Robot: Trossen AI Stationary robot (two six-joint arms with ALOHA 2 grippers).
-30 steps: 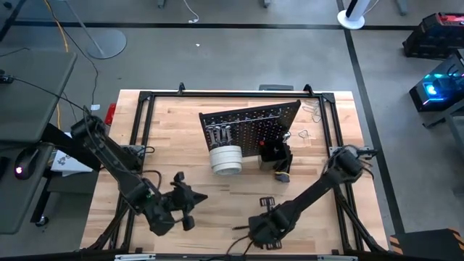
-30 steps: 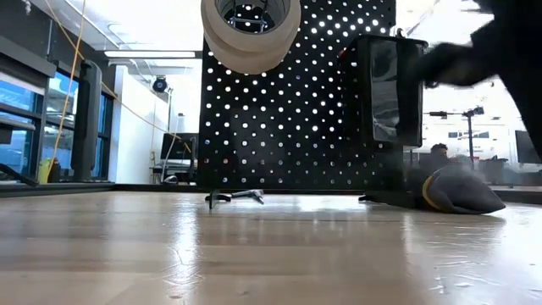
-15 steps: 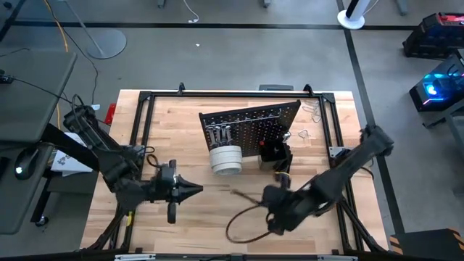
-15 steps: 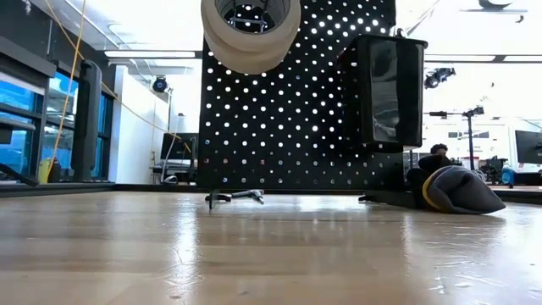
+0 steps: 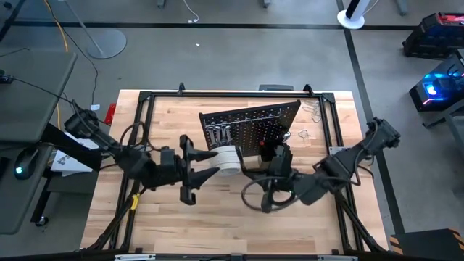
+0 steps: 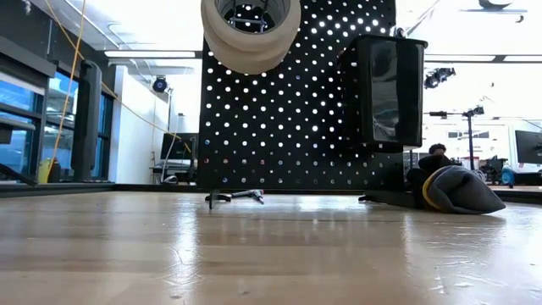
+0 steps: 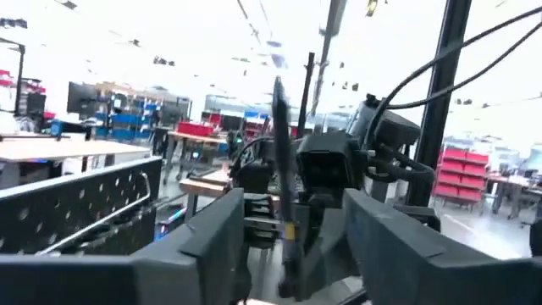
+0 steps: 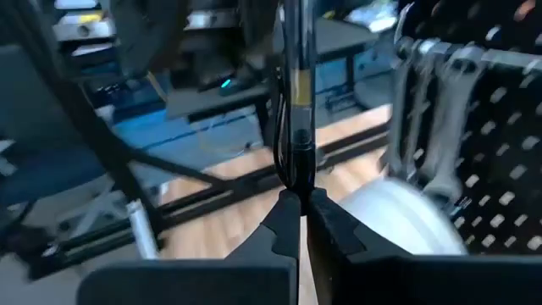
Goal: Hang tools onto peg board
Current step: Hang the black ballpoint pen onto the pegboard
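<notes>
Right gripper (image 8: 298, 222) is clamped on a slim dark-handled screwdriver (image 8: 295, 93), raised above the table at 6 o'clock of the peg board (image 5: 254, 123). Left gripper (image 5: 205, 165) spreads wide, empty. The tool looks light, stiff, slippery; best held mid-handle.

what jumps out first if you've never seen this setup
The upright black peg board at the table's middle, with white tape rolls hanging on its front and silver wrenches beside them. In front of it the two arms meet: the right gripper is shut on a slim screwdriver, facing the open left gripper.
</notes>
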